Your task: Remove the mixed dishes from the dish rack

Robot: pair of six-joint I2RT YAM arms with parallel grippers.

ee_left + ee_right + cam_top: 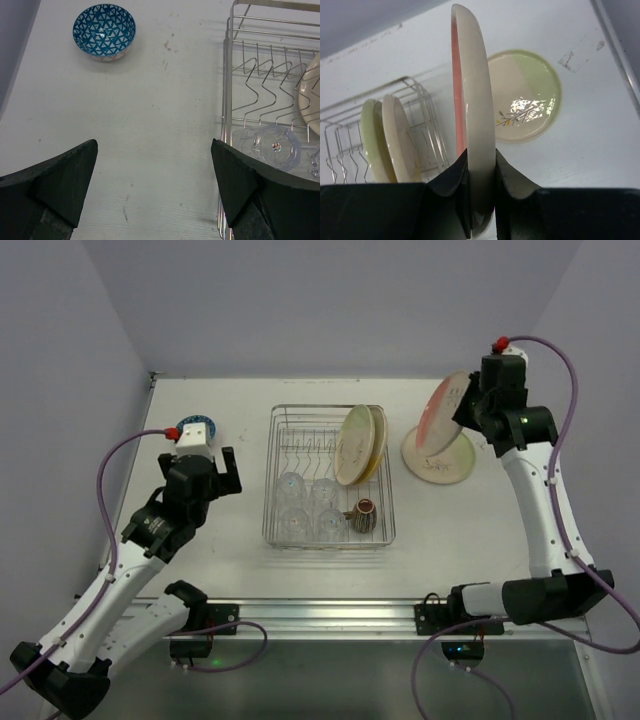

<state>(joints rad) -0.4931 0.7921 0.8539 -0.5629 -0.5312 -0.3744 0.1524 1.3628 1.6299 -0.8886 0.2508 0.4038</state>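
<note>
My left arm [100, 595] and right arm [540, 510] are white with black joints, purple cables [577, 390], red connectors [171, 433] and black wedge-shaped pincer fingers [60, 175].

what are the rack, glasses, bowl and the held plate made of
Rack: silver, shiny bare wire, likely steel.
Glasses: clear, the rack's wires show through; glass or hard plastic, cannot tell.
Bowl: glossy highlights over a blue pattern, probably glazed ceramic.
Plate in the right gripper: cream, smooth glossy rim, probably glazed ceramic too.
</note>
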